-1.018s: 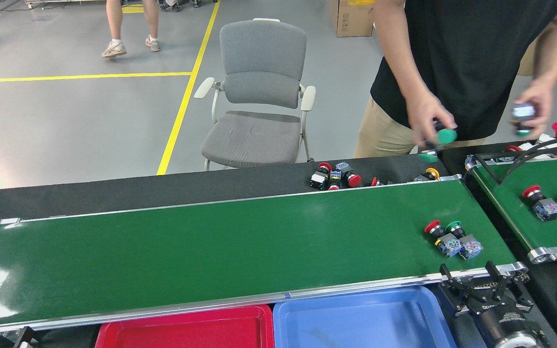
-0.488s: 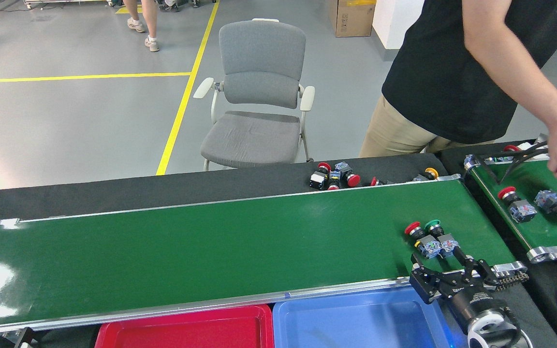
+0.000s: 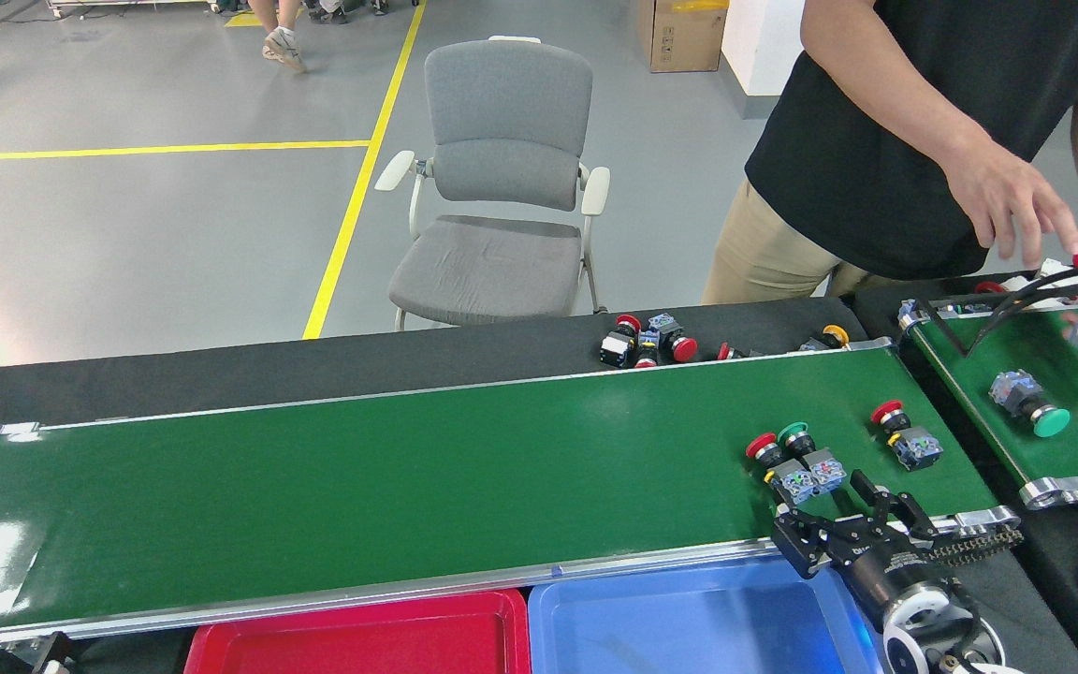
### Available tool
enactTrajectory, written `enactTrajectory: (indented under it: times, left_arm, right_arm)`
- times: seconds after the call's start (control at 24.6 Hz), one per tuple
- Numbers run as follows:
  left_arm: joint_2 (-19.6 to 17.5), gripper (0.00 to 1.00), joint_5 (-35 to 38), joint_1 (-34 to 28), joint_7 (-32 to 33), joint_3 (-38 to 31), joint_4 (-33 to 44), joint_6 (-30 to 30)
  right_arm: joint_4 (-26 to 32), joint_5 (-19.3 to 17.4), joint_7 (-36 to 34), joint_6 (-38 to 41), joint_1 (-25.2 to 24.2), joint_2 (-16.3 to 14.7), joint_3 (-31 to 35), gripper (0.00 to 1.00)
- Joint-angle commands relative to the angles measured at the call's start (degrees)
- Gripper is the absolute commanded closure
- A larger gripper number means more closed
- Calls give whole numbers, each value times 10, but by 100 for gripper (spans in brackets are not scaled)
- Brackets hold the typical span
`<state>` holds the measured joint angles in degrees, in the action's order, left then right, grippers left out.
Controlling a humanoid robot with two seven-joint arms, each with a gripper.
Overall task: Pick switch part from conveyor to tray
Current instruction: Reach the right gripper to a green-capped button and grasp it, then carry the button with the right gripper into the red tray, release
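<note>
Grey workshop floor behind; dark bench carrying the conveyor [image 3: 408, 459], glossy green belt. Item: two switch parts [image 3: 796, 461], red-capped and green-capped, lying touching near the belt's front rail; a third red-capped part [image 3: 907, 437] nearby to the right. Right tool [image 3: 852, 529]: fingers spread wide, empty, just in front of the pair. Left tool: just visible at the bottom left corner. Blue tray [image 3: 689, 618] directly below. Advice: single out one part, probably the nearer body; close squarely on it.

A factory or workshop floor is showing here. Yellow floor lines [image 3: 352, 197] are crossing grey flooring, and a green conveyor [image 3: 408, 468] is carrying push-button switch parts [image 3: 796, 461] beside plastic trays [image 3: 689, 618].
</note>
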<state>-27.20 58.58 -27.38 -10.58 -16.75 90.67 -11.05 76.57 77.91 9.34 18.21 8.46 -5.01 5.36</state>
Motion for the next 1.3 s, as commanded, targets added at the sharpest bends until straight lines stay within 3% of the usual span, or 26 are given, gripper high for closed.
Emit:
enactTrajectory:
  times: [0.0, 0.2, 0.24, 0.33, 0.45, 0.53, 0.65, 0.81, 0.94, 0.98, 1.02, 1.06, 1.1, 1.26]
  left_arm:
    - [-7, 0, 0, 3, -4, -3, 3, 0]
    - [-7, 0, 1, 4, -4, -3, 3, -1]
    - [-6, 0, 1, 4, -4, -3, 3, 0]
    - [-6, 0, 0, 3, -4, -3, 3, 0]
    - [-4, 0, 1, 2, -4, -3, 4, 0]
    - [-3, 0, 1, 1, -4, -3, 5, 0]
    - [-3, 0, 1, 1, -4, -3, 5, 1]
    - [-3, 0, 2, 2, -4, -4, 6, 2]
    - [-3, 0, 2, 2, -3, -5, 6, 2]
    - [-4, 0, 2, 3, -3, -5, 6, 1]
    - [-4, 0, 2, 3, -3, -5, 6, 0]
    - [-5, 0, 2, 4, -2, -5, 6, 0]
    - [-4, 0, 2, 4, -2, -5, 6, 0]
    - [-3, 0, 3, 10, -2, -3, 5, 0]
  right_arm:
    - [-3, -1, 2, -5, 14, -4, -3, 1]
    - [-48, 2, 2, -8, 49, 1, -29, 4]
    - [-52, 2, 2, -12, 54, -2, -40, 11]
    - [-55, 2, 0, -10, 56, -6, -59, 45]
    - [-50, -1, -4, 7, 53, -25, -78, 85]
    - [-45, -2, -18, 23, 53, -29, -79, 95]
    - [-22, -2, -42, 59, 50, -30, -79, 96]
    - [59, -1, -49, 195, 26, -19, -91, 94]
    - [83, 0, -49, 268, 25, 6, -172, 90]
    - [88, 1, -49, 268, 29, 9, -204, 81]
    - [92, 1, -49, 268, 33, 15, -236, 62]
    - [92, 1, -49, 268, 35, 27, -262, 28]
    - [91, 2, -49, 268, 35, 38, -281, 0]
    - [88, 15, -51, 268, 29, 44, -312, 0]
